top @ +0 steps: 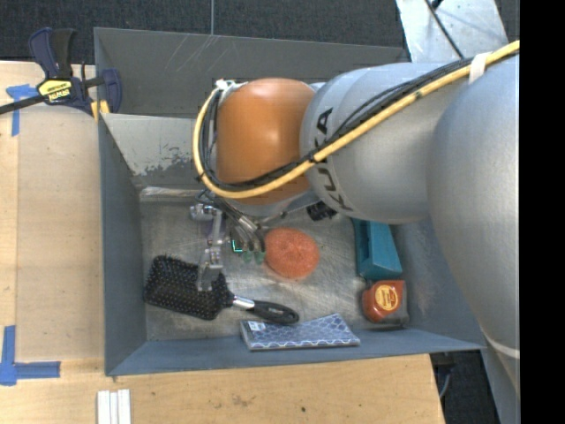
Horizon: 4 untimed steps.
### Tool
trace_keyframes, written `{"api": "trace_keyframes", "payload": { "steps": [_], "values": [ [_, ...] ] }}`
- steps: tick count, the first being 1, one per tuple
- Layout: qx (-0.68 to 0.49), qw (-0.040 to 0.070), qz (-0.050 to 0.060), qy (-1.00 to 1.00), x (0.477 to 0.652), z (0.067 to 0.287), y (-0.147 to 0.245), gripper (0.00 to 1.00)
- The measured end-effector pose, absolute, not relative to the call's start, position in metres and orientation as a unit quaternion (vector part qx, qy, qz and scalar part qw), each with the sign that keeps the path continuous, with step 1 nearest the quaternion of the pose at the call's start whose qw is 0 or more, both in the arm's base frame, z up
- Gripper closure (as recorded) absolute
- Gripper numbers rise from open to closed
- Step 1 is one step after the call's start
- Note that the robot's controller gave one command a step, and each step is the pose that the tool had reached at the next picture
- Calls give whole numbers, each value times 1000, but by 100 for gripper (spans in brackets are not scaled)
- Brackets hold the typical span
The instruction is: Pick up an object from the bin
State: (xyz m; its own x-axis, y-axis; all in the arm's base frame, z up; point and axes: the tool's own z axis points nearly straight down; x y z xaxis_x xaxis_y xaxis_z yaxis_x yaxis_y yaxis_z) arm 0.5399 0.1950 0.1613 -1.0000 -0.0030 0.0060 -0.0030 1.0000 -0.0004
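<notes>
My gripper (211,270) hangs below the arm's orange cover, in the left middle of the bin. Its tip comes down at the upper right edge of the head of a black hairbrush (184,288). The brush lies on the bin floor at the front left, with its black handle (265,309) pointing right. A round orange-red ball (291,253) with a rough surface sits just right of the gripper.
A flat blue patterned pad (300,331) lies along the front wall. A teal-blue box (378,247) and an orange round tape measure (384,299) lie at the right. The large arm covers the bin's back right.
</notes>
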Motion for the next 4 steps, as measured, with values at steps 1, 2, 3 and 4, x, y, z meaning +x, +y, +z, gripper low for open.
{"api": "trace_keyframes", "payload": {
  "steps": [1,2,3,4],
  "values": [
    [0,-1,-1,-1000,542,166,194,0],
    [-38,-5,-2,-999,532,92,201,0],
    [-46,-8,-3,-999,534,87,202,0],
    [-69,-5,-2,-998,534,98,199,0]
  ]
}}
